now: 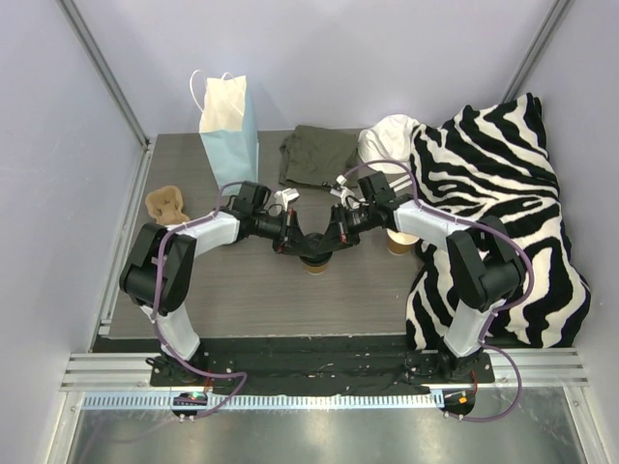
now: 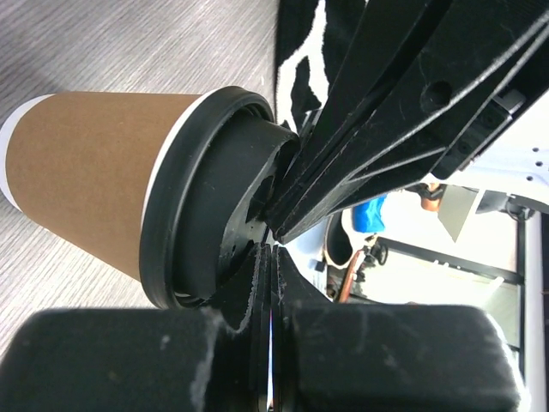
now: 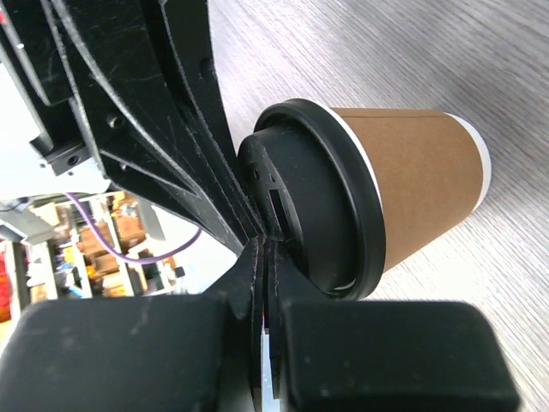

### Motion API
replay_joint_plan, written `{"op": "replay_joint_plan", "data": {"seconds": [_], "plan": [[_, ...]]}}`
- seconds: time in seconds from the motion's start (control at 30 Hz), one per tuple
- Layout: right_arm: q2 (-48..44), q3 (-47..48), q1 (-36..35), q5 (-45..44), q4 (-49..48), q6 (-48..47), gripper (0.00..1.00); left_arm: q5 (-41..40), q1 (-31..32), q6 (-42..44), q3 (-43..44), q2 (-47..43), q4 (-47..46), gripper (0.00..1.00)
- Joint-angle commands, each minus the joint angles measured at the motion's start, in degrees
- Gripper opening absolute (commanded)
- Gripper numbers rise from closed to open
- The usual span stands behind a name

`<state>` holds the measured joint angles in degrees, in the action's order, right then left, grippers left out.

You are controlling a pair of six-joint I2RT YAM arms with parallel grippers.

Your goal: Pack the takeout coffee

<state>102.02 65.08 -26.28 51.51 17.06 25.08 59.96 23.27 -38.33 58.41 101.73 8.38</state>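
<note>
Takeout coffee [image 2: 86, 172]: upright at mid-table, black lid on. Blue paper bag [image 1: 232, 135], far left. Left gripper [image 2: 270, 249], fingers pressed together, empty, tips at the lid. Right gripper [image 3: 262, 245], likewise. Zebra-striped blanket [image 1: 493, 184], right.

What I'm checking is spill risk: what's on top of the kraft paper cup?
A round black plastic lid caps the kraft paper cup. The left gripper and right gripper, both shut, meet tip to tip at its raised centre. The lid hides whatever the cup holds.
</note>
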Motion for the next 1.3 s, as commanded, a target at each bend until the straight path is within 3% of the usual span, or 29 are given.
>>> {"op": "replay_joint_plan", "data": {"seconds": [0.0, 0.47, 1.27], "plan": [[4.33, -4.26, 0.88, -6.51, -0.44, -1.35, 0.01, -7.84, -0.94, 4.93, -2.42, 4.35, 4.01, 0.00], [8.64, -7.07, 2.73, -6.59, -4.49, 1.11, 0.01, -7.41, -2.70, 3.96, -2.87, 8.66, 3.22, 0.00], [10.49, -7.16, 4.31, -10.47, -3.35, -0.20, 0.01, -8.73, -3.75, 4.31, -1.20, 13.05, 5.42, 0.00]]}}
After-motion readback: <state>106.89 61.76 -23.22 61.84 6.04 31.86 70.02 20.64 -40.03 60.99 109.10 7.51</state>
